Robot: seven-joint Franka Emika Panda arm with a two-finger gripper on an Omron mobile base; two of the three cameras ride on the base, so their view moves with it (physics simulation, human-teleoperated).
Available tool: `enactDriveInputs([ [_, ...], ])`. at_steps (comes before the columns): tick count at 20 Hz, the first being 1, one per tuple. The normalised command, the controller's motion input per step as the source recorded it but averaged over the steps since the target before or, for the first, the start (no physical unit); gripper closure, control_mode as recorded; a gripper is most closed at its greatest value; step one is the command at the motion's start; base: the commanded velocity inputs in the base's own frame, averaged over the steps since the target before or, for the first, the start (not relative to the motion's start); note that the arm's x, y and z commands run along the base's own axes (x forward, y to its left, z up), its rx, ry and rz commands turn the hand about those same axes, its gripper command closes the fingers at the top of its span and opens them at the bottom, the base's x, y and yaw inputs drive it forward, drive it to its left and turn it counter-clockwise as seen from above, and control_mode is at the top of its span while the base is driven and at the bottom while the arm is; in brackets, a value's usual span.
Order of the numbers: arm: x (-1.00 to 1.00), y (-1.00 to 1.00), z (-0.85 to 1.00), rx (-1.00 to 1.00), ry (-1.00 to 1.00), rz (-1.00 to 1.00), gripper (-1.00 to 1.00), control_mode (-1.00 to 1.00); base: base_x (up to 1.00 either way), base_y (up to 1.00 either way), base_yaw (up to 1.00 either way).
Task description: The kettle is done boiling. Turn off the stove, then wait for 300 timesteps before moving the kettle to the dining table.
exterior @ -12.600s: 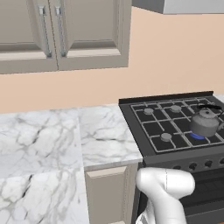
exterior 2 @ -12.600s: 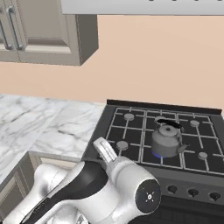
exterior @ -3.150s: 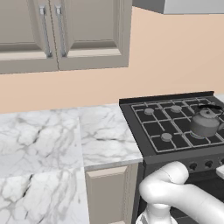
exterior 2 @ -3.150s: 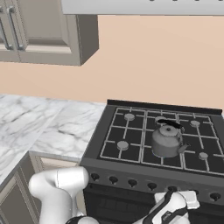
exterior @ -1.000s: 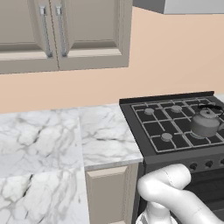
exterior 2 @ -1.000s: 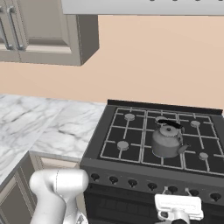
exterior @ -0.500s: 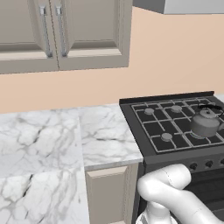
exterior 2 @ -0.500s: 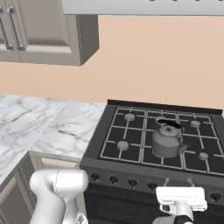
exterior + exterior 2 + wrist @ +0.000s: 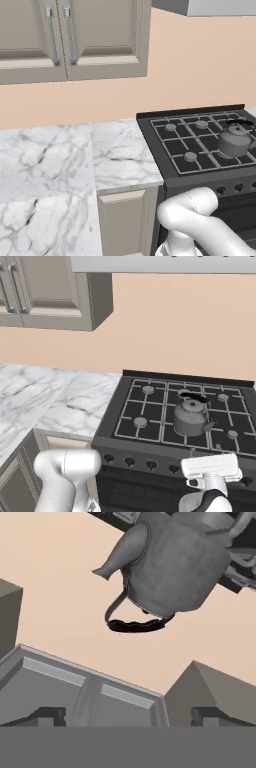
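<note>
One kettle (image 9: pixel 190 417) sits on the stove (image 9: pixel 150 428), on the grate over a front burner, right of the middle; its spout points right in the right base view and its black handle arches over the lid. In the left base view the same kettle (image 9: pixel 233 140) stands at the picture's far right edge. The hand view shows it upside down, the kettle (image 9: pixel 172 562) near the top, spout to the left and handle hanging below.

My tool (image 9: pixel 209 468) hovers just in front of the stove's front edge, below the kettle and apart from it, jaws spread wide and holding nothing; its two fingertips (image 9: pixel 49 715) stand far apart at the bottom of the hand view.

I count five bare burner caps around the kettle in the right base view, and a row of knobs (image 9: pixel 129 461) along the front. Marble tabletop (image 9: pixel 60 165) lies left of the stove, with two cabinet doors (image 9: pixel 75 37) above it. Nothing stands between the tool and the kettle.
</note>
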Motion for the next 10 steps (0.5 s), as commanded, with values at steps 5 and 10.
enactDriveInputs([
  [5, 0.08, 0.01, 0.41, -0.20, -0.04, 0.00, -1.00, -1.00, 0.00, 0.00, 0.00],
  [10, 0.14, 0.06, 0.33, -0.23, -0.05, -0.01, -1.00, -1.00, 0.00, 0.00, 0.00],
])
